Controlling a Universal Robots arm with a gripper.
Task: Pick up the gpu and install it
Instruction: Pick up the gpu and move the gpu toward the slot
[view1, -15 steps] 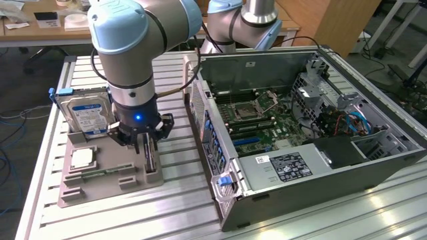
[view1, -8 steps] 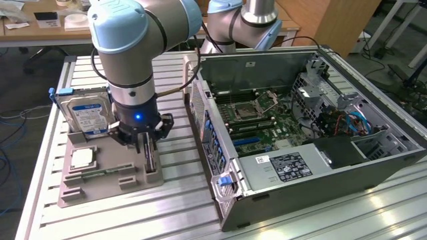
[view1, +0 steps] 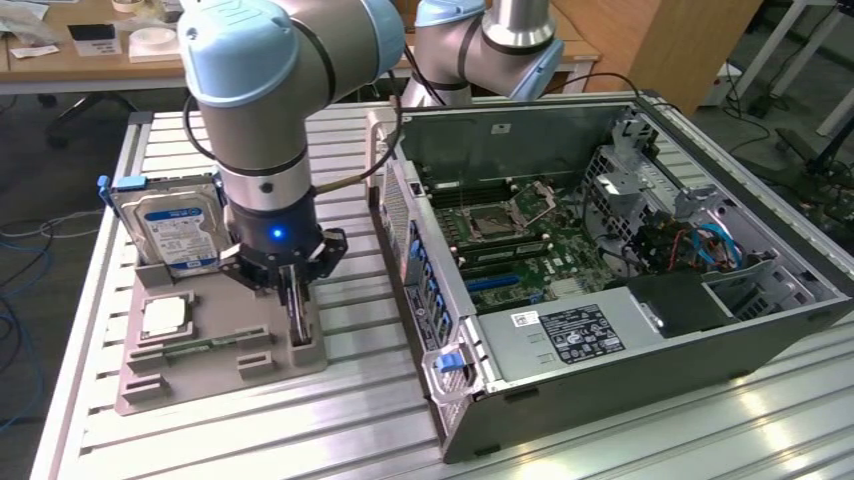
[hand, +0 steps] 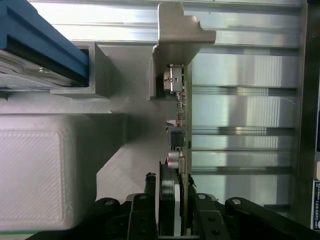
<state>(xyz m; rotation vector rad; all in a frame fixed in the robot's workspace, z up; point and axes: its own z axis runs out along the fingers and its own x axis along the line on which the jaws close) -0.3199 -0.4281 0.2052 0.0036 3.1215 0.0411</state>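
Narrowly parted, the tool (view1: 296, 312) straddles the edge of the gpu (hand: 184, 120) — clamped or not, cannot tell.

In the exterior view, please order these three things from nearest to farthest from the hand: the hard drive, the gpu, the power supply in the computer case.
1. gpu, at the hand, standing on edge in the gray holder.
2. hard drive, upright, on the exterior view's left of the hand.
3. power supply, inside the computer case, on the exterior view's right.
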